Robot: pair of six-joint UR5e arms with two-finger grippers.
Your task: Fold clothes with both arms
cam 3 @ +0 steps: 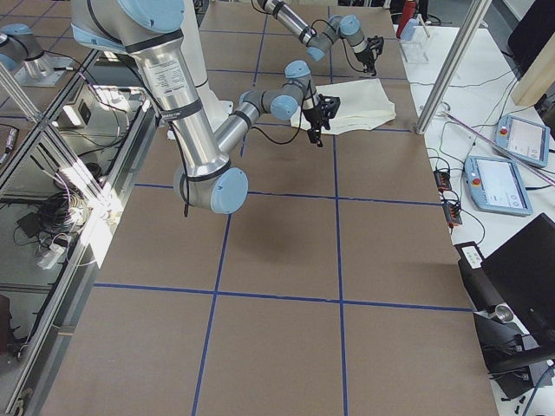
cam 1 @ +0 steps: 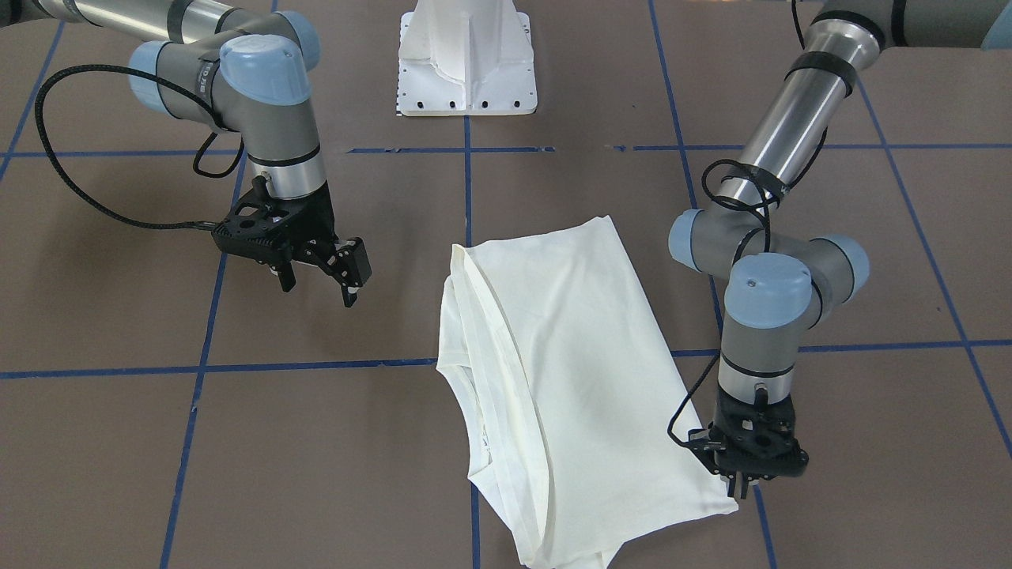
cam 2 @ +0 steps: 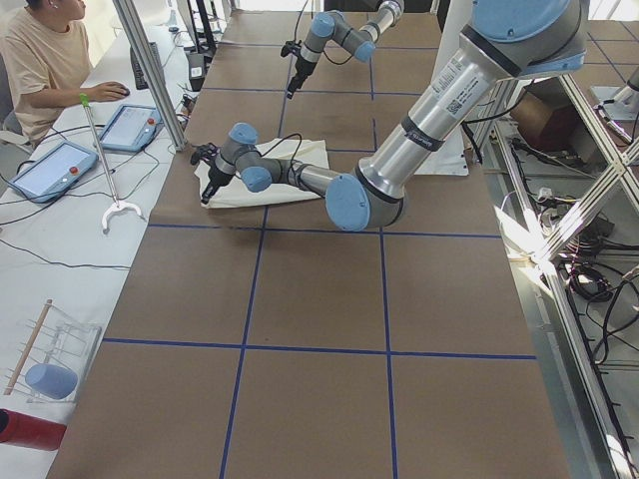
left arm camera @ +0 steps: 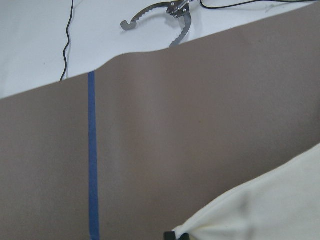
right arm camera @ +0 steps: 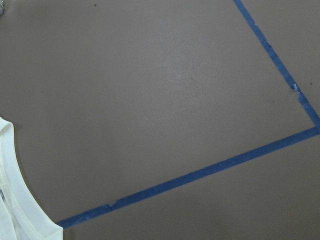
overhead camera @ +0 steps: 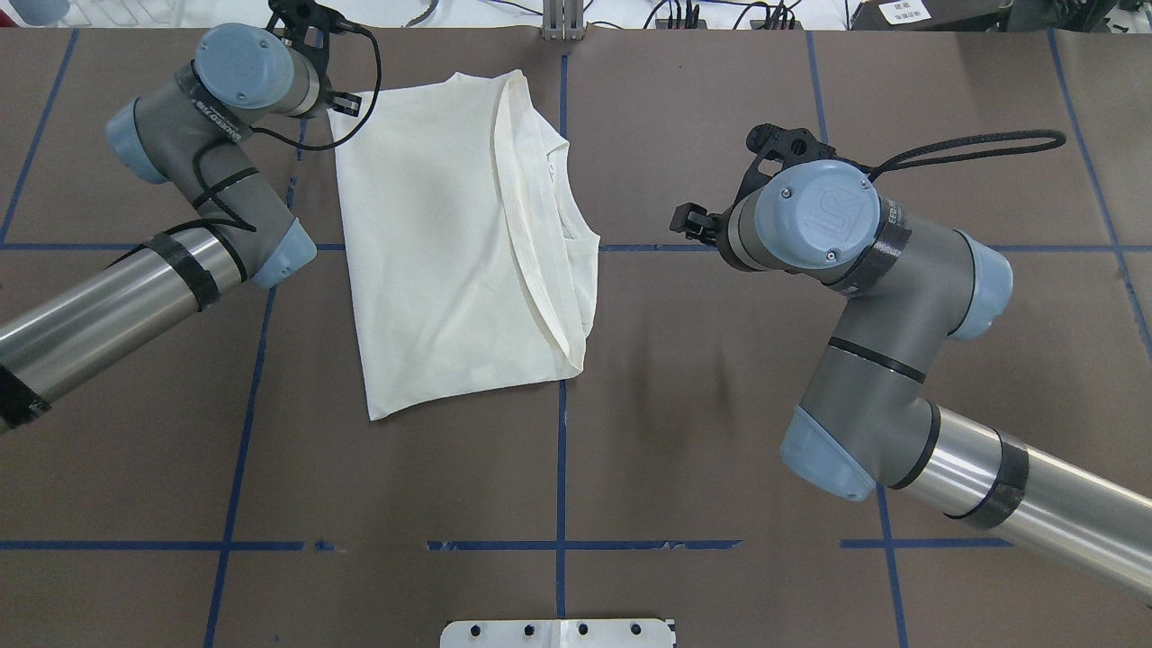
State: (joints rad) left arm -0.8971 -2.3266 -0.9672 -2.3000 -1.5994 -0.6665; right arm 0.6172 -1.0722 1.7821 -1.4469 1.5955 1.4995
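- First, nearest the front-facing camera, the left gripper [cam 1: 742,488] was down at the table [cam 1: 316,458]. Its jaws were drawn narrow on one corner of the T-shirt [cam 1: 569,348], and the wrist view showed the cloth gathered to a pinch there.
- Next, the T-shirt lay folded lengthwise near the table's middle, plain cream side up. Its collar was on the edge facing the right arm, and it lay across a blue tape line [cam 1: 237,367].
- Farther back, the right gripper [cam 1: 318,286] hung above the table with its jaws spread wide, holding nothing, well apart from the T-shirt.
- Farthest, the white pedestal [cam 1: 468,63] stood at the table's edge.
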